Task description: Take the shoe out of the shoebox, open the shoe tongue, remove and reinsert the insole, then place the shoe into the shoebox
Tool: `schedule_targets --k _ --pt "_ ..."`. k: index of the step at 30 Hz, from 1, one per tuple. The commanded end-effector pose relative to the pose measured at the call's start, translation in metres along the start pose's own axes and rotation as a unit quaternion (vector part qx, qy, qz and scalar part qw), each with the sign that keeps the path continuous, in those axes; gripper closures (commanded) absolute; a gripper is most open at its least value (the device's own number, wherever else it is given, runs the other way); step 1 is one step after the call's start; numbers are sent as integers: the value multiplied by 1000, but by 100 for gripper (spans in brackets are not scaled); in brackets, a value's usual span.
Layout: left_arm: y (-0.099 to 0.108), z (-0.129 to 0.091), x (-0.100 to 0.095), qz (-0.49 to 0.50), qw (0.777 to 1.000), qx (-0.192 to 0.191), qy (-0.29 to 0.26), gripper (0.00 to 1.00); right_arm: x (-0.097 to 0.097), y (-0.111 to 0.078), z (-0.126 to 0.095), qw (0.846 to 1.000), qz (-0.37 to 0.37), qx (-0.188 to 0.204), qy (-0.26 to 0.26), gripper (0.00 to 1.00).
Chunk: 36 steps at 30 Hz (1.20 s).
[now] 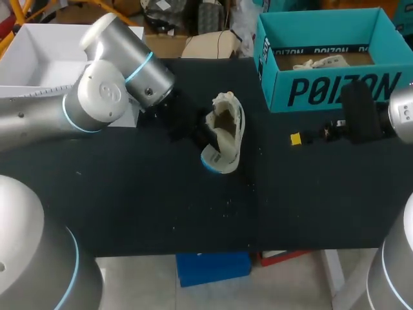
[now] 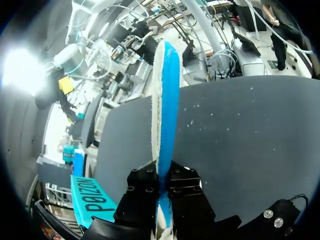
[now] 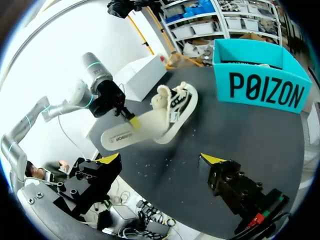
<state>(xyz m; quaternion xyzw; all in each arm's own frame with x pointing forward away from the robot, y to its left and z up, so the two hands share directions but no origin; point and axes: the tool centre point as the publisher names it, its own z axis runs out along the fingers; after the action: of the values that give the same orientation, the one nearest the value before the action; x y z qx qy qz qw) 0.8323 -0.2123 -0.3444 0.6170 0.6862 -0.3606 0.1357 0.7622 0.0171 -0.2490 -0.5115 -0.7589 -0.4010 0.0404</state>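
**Gripping the insole at the shoe's mouth**

The left end effector (image 2: 164, 174) is clamped flat on the middle of the insole (image 3: 131, 136). The insole's long axis runs straight ahead from the fingers, blue underside to one side and white face to the other. One end meets the cream shoe (image 1: 226, 129), though I cannot tell whether that tip is inside the opening or only against it.

The shoe lies at the middle of the table (image 1: 129, 194), upright on its sole. Its length runs between the table's far and near edges, with the opening facing up.

The right end effector (image 3: 161, 159) is wide open and holds nothing. It hangs well apart from the shoe on the side towards the table's right edge, just in front of the shoebox (image 1: 335, 90).

The left arm is the nearer one. By my reading, the next move turns on lining the insole's length up with the shoe's.

Count:
- One shoe.
- One insole.
- One teal shoebox, at the far right corner, with something pale inside that I cannot identify.
- One white box (image 1: 39, 55), at the far left corner.
- Two end effectors.
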Motion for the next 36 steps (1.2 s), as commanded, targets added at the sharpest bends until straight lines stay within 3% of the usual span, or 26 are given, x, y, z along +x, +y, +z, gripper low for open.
schedule_targets --k 1,18,23,25,26,30,32,36 --pt "17 11 -6 3 1000 -10 10 100 1 1 0 1000 0 1 -1 0" --pt "69 26 -1 -14 999 -44 -28 100 1 1 0 1000 0 1 -1 0" --pt "79 27 -3 -17 997 -71 -29 100 1 1 0 1000 0 1 -1 0" --pt "76 27 -4 -16 997 -72 -27 71 1 1 0 1000 0 1 -1 0" --pt "73 26 -5 -16 997 -72 -27 63 1 1 0 1000 0 1 -1 0" --pt "61 20 -6 -14 997 -69 -21 44 1 1 0 1000 0 1 -1 0" --pt "53 16 -6 -14 997 -67 -20 36 1 1 0 1000 0 1 -1 0" --pt "39 8 -7 -12 998 -66 -19 40 1 1 0 1000 0 1 -1 0"
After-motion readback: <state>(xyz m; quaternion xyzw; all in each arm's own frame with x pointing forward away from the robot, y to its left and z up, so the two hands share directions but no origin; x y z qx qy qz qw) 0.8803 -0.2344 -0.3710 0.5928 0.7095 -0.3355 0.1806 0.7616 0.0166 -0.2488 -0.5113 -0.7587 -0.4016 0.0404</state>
